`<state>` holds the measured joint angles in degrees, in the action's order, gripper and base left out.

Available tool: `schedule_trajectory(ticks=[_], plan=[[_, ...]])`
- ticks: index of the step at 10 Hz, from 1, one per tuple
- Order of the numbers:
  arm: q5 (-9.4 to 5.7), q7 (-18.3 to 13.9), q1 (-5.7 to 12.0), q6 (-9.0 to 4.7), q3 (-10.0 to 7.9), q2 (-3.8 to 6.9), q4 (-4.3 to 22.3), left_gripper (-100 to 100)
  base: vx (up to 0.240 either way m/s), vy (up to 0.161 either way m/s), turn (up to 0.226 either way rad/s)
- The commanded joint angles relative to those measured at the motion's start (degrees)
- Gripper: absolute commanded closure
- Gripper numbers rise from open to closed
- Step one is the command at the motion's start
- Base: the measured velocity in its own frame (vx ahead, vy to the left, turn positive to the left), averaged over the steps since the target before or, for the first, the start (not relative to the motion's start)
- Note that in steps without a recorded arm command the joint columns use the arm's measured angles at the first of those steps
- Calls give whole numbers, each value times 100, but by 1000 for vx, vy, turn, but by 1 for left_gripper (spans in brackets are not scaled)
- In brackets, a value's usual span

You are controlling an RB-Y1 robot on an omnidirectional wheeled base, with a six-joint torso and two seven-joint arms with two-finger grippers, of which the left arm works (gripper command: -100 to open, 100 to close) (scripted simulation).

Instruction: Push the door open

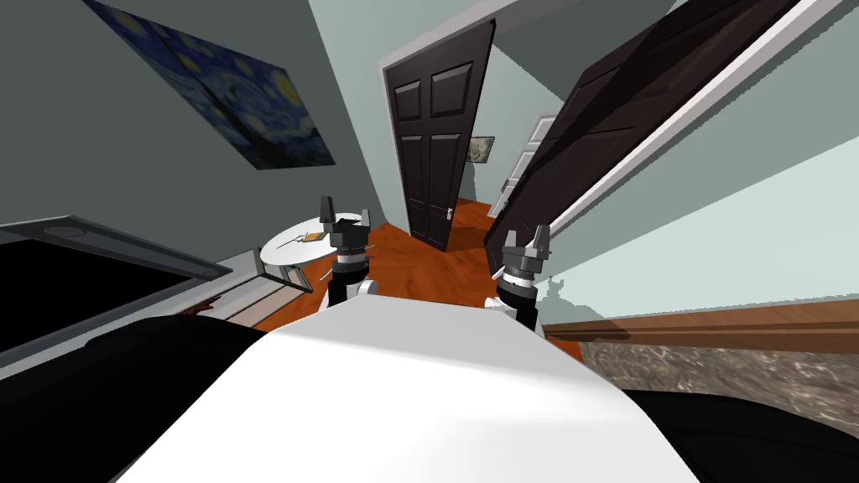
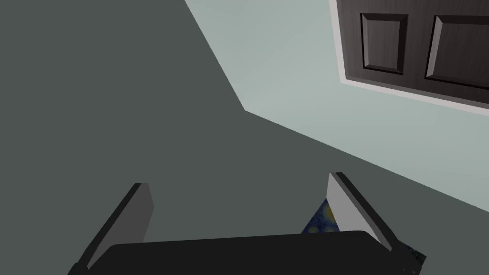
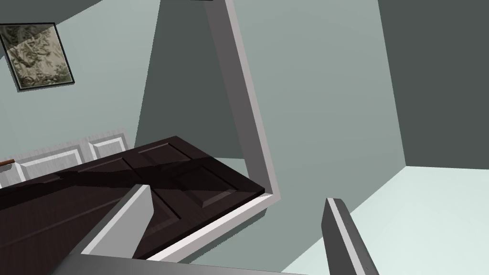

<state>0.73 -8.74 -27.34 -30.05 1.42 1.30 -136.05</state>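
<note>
**Dark panelled door point(image 1: 587, 126): rigid hinged leaf, to be pushed, not gripped.**
The door is set in its white frame point(image 3: 248, 119) on the right-hand wall, near the right gripper point(image 1: 526, 236), whose fingers are spread wide and hold nothing. The leaf is judged stiff and fairly heavy, so contact is best made on a flat panel, well away from the hinge side. The left gripper point(image 1: 345, 214) is likewise spread wide and empty.

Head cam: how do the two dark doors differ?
The middle door stands farther off, ajar; the right door is nearer, beside the right gripper. The middle door is seen nearly face on, handle at its edge; the right door at a grazing angle. Both are dark and panelled.
</note>
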Motion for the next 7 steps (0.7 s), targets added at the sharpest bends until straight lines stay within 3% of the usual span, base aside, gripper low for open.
schedule_trajectory(ticks=[1, 3, 7], plan=[[-15, 13, 77, -33, 14, 39, 204, -100, 164, 4, -44], [-26, 23, 134, -57, 24, 64, 354, -100, 61, -11, -45], [-68, 60, 347, -148, 63, 145, 919, -100, 94, -8, -52]])
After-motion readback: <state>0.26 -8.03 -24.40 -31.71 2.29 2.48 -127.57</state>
